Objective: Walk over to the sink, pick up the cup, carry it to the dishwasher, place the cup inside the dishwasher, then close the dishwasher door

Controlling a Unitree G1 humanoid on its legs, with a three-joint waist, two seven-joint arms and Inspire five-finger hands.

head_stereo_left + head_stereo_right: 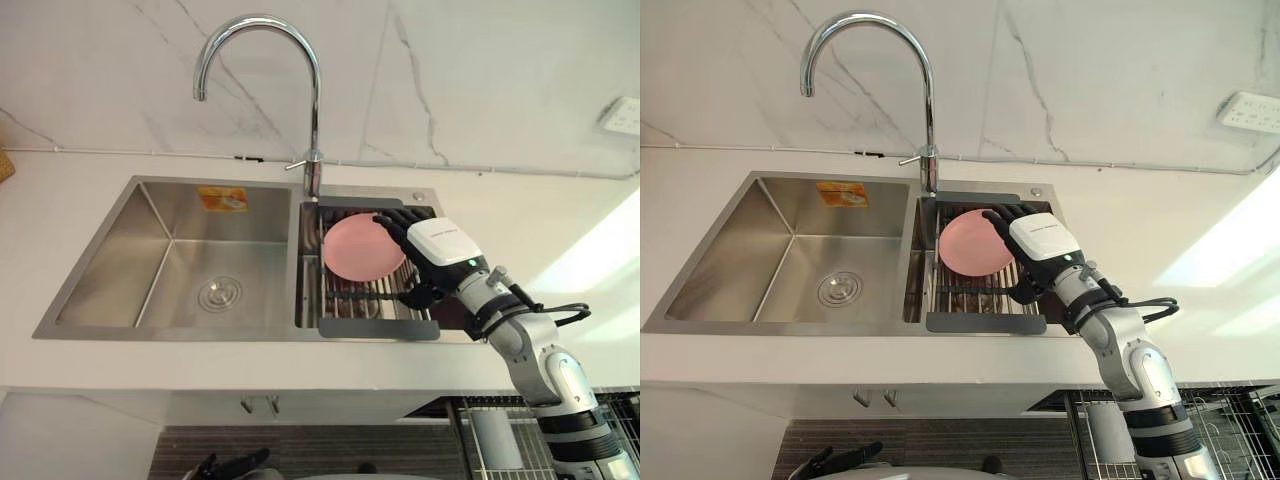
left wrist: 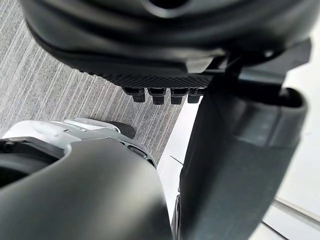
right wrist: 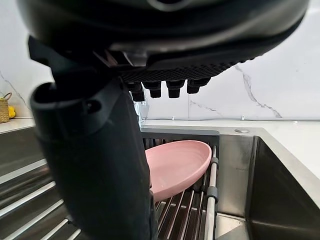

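We see our right hand (image 1: 440, 245), fingers straight and holding nothing, just above a pink shallow dish (image 1: 360, 250) lying tilted in the drain rack (image 1: 378, 328) over the right basin of the sink (image 1: 170, 240). Our left hand (image 1: 235, 466) hangs low, fingers relaxed.

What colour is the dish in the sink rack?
The dish is pink; left eye view shows it best.

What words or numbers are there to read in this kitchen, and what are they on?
The orange sticker on the back wall of the sink: it has print, too small to read.
The white cover on the right hand: a faint mark, too blurred to read.
No other words, numbers or signs.
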